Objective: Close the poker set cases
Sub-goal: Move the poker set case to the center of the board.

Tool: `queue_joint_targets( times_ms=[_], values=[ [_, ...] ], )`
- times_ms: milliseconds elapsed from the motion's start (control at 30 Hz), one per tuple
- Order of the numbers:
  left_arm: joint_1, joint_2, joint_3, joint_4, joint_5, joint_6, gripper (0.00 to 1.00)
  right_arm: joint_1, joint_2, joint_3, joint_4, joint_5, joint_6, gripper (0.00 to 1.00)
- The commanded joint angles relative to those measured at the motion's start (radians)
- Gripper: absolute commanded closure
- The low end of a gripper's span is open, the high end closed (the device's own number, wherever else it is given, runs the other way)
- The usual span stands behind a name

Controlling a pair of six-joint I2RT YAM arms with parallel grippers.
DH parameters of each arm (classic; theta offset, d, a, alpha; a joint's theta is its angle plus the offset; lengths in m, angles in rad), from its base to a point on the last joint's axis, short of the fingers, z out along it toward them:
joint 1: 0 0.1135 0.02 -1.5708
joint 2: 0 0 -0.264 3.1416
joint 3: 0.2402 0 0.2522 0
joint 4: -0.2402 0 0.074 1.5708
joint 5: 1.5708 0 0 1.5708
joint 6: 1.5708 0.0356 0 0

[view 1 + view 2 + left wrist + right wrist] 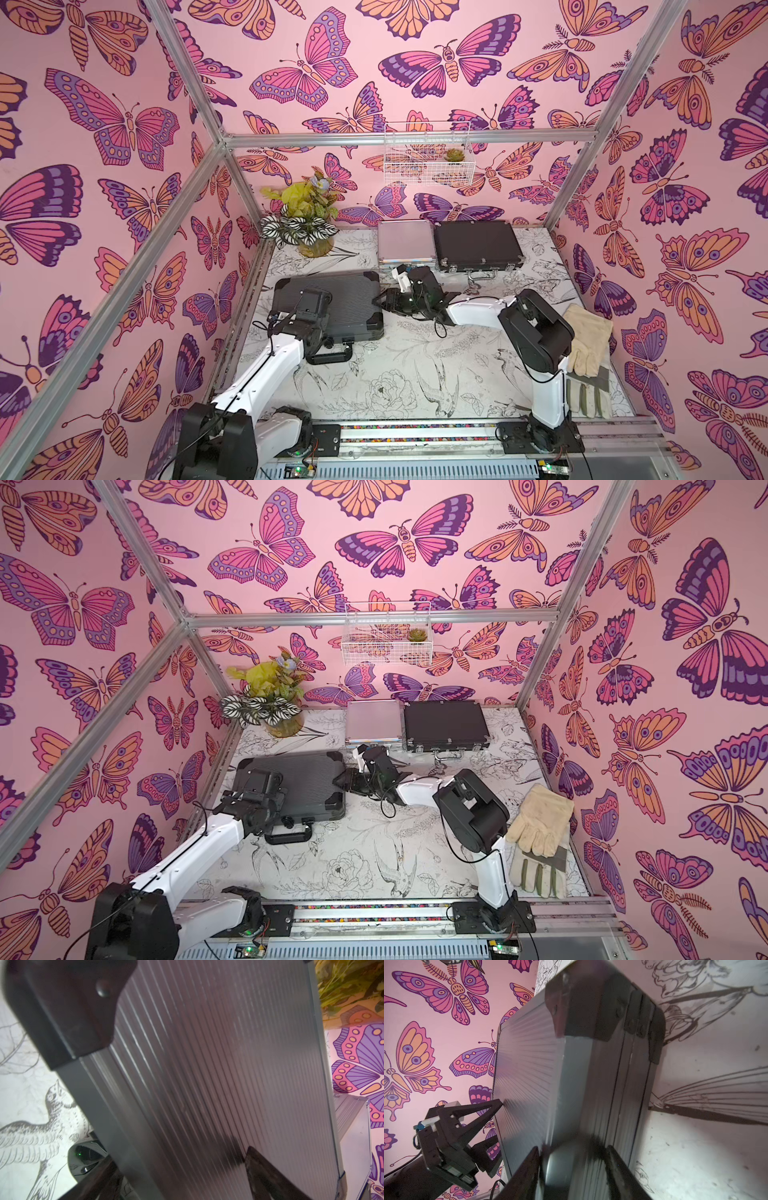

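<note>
Black ribbed case [357, 295] closed; left hand [498, 1121] released, right hand [573, 1148] seemingly grasps it.

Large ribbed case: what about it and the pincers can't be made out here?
1. Large ribbed case latches: partly under the left arm, too small in both top views.
2. Right pincer: its grip on the case's side is blurred in the right wrist view.
3. Left pincer: top views hide it beneath its own wrist.

Left arm [266, 374] and right arm [548, 399]: white shells, bulky black joint housings [536, 336], thin black cables [440, 328], left claw [499, 1122] matte black with triangular cut-out fingers [473, 1113].
</note>
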Motion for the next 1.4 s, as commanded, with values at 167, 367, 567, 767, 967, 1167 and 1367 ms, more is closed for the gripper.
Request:
queue_joint_targets(
  times_ms=[167, 367, 567, 767, 967, 1167, 1367],
  values=[
    [0.085, 0.185, -0.016, 0.136, 0.116, 0.151, 0.16, 0.046, 0.121, 0.015, -0.106, 0.006, 0.017, 0.49],
    [0.1, 0.268, 0.018, 0.191, 0.153, 0.167, 0.18, 0.017, 0.154, 0.037, -0.075, 0.019, 0.035, 0.49],
    [0.1, 0.309, 0.038, 0.197, 0.191, 0.134, 0.18, -0.029, 0.208, 0.115, -0.033, 0.006, 0.057, 0.49],
    [0.098, 0.312, 0.044, 0.206, 0.201, 0.136, 0.18, -0.035, 0.263, 0.26, -0.126, -0.009, 0.013, 0.49],
    [0.1, 0.363, 0.087, 0.226, 0.19, 0.178, 0.17, -0.039, 0.308, 0.315, -0.141, -0.006, 0.022, 0.49],
    [0.1, 0.448, 0.139, 0.247, 0.222, 0.196, 0.17, -0.057, 0.363, 0.382, -0.121, -0.028, 0.039, 0.46],
    [0.1, 0.486, 0.16, 0.256, 0.229, 0.199, 0.16, -0.067, 0.415, 0.47, -0.12, -0.061, 0.046, 0.46]
  ],
)
